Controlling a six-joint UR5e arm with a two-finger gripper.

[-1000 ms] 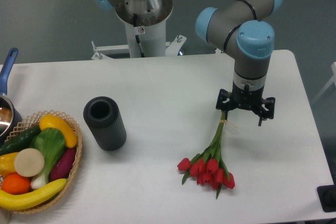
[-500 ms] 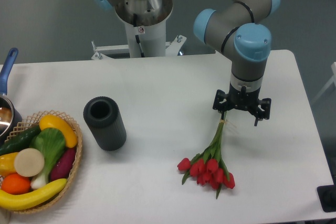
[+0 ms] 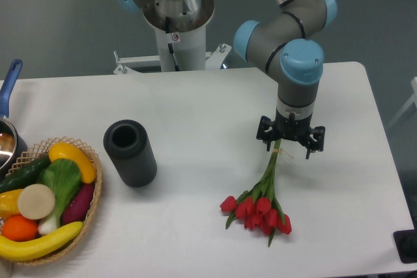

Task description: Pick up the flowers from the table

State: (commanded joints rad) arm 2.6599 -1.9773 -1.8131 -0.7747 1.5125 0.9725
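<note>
One robot arm hangs its gripper [image 3: 290, 142] just above the stem end of the flowers [image 3: 261, 198], jaws spread wide and holding nothing. The red tulips lie flat on the white table [image 3: 208, 102], buds toward the front edge. This looks like the approach step; next it likely must descend and close around the stems.

The table [image 3: 195, 115] is looking matt, white and smooth. Left of the fingers, a dark cylinder [image 3: 130, 152] is showing a dull, rubbery finish, and the basket [image 3: 91, 190] is looking woven.
</note>
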